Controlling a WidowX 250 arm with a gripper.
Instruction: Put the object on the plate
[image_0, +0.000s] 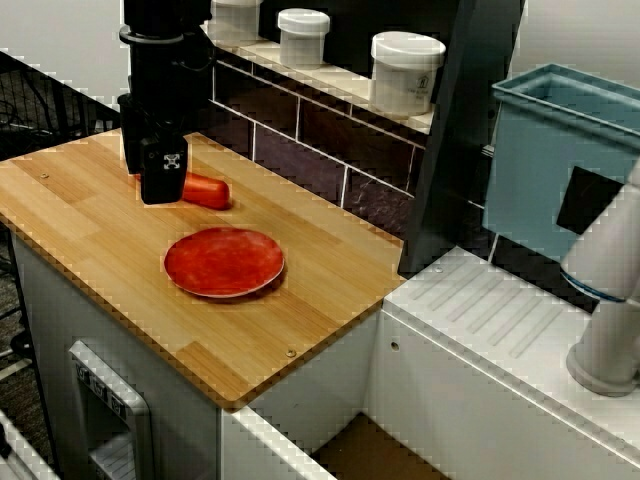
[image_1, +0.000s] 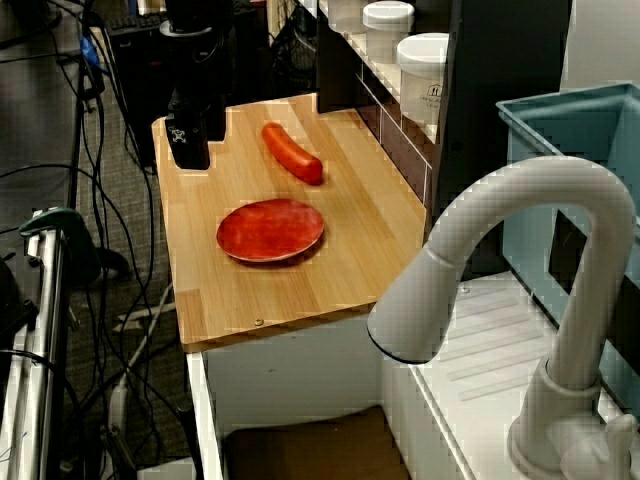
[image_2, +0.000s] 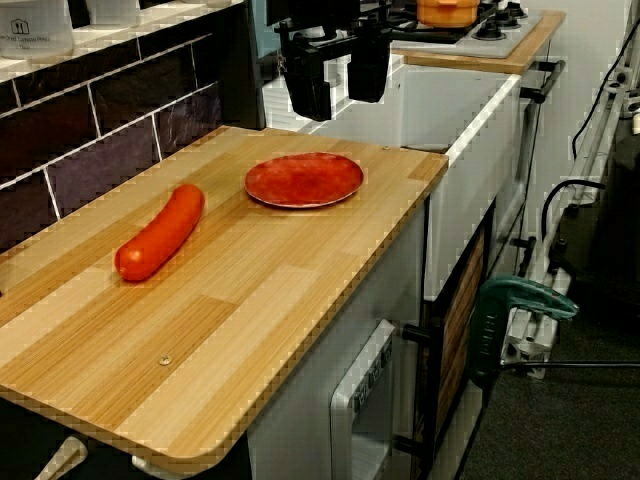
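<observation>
Glossy red-orange sausage-shaped object (image_2: 160, 232) lies on the wooden countertop (image_2: 260, 300), just beside the round red plate (image_2: 304, 179) — apart from it. I hover my black gripper (image_2: 338, 85) above, its 2 fingers spread, empty.

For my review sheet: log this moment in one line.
claw: open, empty, raised | sausage: on wooden counter, beside plate | plate: empty | stage: pre-grasp

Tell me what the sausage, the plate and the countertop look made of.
Sausage: glossy red-orange, probably plastic, judging by its even sheen.
Plate: red with a mottled shine, likely plastic or glazed ceramic; cannot tell which.
Countertop: light wood strips with visible grain, or a wood-look laminate.
</observation>
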